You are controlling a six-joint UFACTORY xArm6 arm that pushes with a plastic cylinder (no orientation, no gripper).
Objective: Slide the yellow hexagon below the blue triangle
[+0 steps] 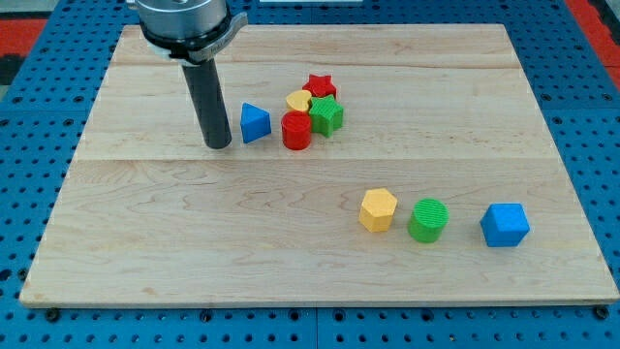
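The yellow hexagon [378, 209] lies on the wooden board at the view's lower right. The blue triangle [254, 122] lies up and to the left of it, near the board's upper middle. My tip [218, 145] rests on the board just left of the blue triangle, a small gap between them. The hexagon is far from my tip, down and to the right.
A cluster sits right of the blue triangle: a red cylinder [296, 131], a yellow heart [299, 101], a red star [320, 85] and a green star-like block [326, 115]. A green cylinder [427, 220] and a blue cube lie right of the yellow hexagon.
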